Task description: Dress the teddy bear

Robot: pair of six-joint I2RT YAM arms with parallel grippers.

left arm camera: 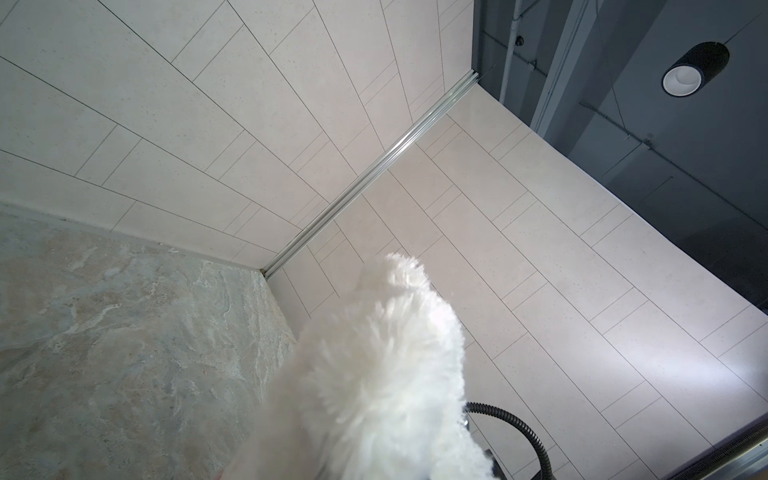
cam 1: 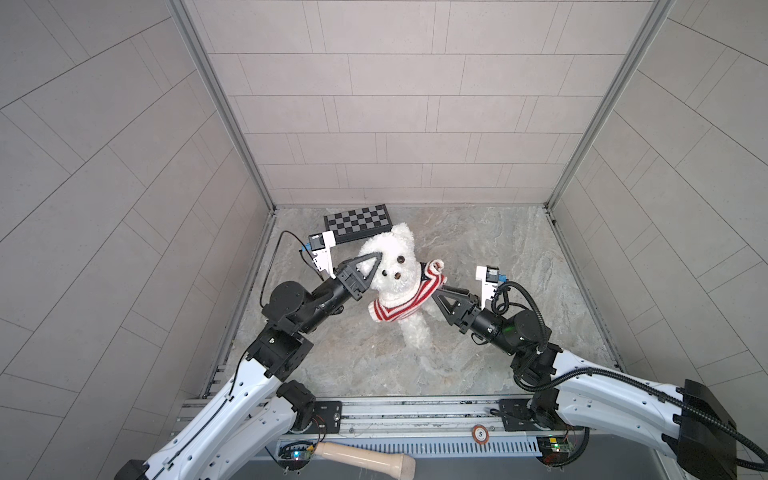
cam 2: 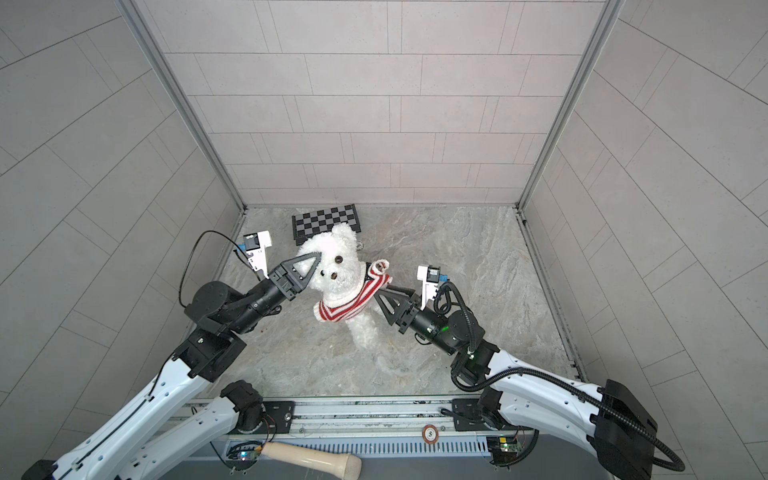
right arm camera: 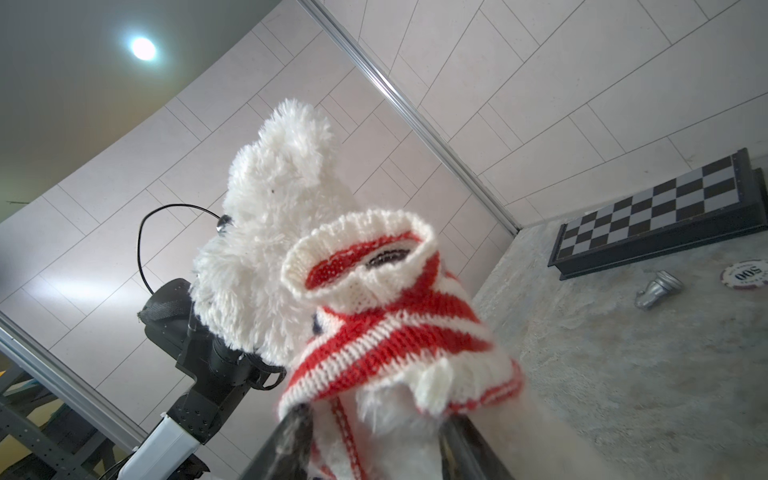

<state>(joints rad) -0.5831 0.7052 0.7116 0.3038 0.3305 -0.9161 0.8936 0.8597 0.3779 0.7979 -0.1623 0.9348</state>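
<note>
The fluffy white teddy bear [cam 1: 395, 266] [cam 2: 336, 266] is held upright above the marble table, one leg hanging down. A red-and-white striped sweater [cam 1: 399, 303] [cam 2: 349, 305] [right arm camera: 386, 332] sits round its torso, and one sleeve [cam 1: 436, 266] [right arm camera: 357, 257] sticks up with an empty cuff. My left gripper [cam 1: 376, 261] [cam 2: 317, 259] is shut on the side of the bear's head; in the left wrist view white fur [left arm camera: 374, 374] hides the jaws. My right gripper [cam 1: 436, 291] [cam 2: 380, 291] [right arm camera: 376, 436] is at the sweater's hem, its fingers [right arm camera: 295, 432] apart with fur and knit between them.
A folded chessboard [cam 1: 357, 222] [right arm camera: 660, 220] lies at the back by the wall. Near it lie a poker chip [right arm camera: 746, 274] and a silver chess piece [right arm camera: 658, 286]. A wooden handle [cam 1: 365, 457] rests on the front rail. Tiled walls enclose three sides.
</note>
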